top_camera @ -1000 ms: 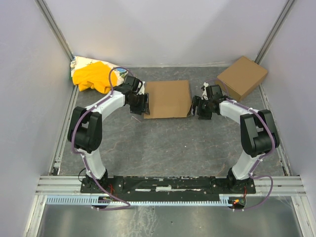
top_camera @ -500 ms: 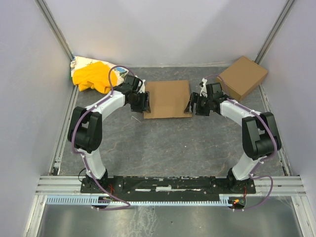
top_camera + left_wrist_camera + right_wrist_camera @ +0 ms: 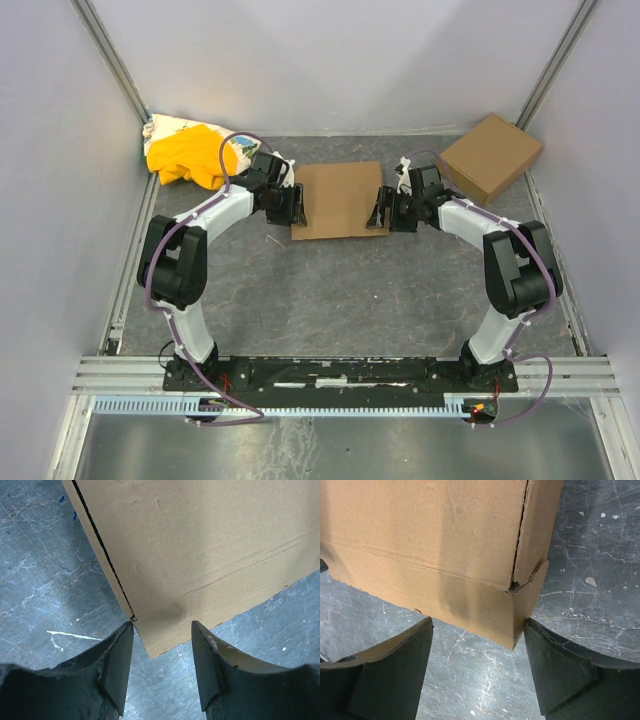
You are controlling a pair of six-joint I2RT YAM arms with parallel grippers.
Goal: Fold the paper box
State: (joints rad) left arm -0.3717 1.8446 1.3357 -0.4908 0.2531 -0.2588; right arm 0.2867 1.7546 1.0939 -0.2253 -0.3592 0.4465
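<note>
Dark grey marbled tabletop [image 3: 330,290]. On it: flat brown cardboard mailer [image 3: 340,198] ctr, twd far edge; closed brown cardboard box [image 3: 490,156] far-R corner; yellow-and-white cloth bundle [image 3: 185,152] far-L corner.

Soft, even overhead light; the counter [image 3: 340,290] carries only faint shadows under the arms [image 3: 180,265]. Wrist views are sharp on the paper box [image 3: 420,540], a dim shadow band crossing it; the right tool [image 3: 479,625] has dark fingers [image 3: 385,675].

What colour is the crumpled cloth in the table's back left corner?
The cloth is bright yellow with some white, best seen in the top external view.
</note>
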